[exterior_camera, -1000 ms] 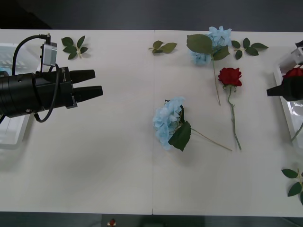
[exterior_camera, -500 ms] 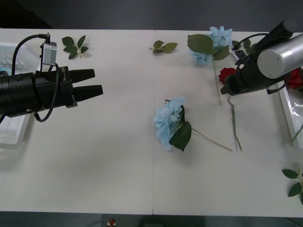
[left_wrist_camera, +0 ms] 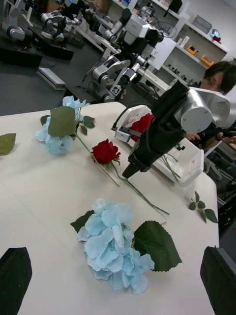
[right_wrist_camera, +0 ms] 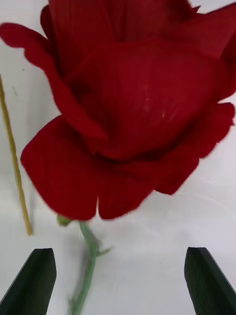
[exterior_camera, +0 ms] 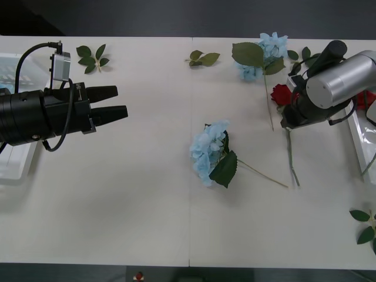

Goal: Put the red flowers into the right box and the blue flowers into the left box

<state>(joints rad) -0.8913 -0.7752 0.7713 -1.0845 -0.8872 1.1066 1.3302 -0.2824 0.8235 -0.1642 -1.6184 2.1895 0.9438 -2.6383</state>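
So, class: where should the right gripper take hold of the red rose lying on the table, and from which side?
Grip the thin stem just below the bloom of the red rose, coming straight down: it lies flat, and the open right gripper already straddles it.

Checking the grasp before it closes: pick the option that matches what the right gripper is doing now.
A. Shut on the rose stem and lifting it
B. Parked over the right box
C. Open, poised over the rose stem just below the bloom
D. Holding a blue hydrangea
C: the right gripper has its fingers spread apart, with the red rose stem lying between them on the table.
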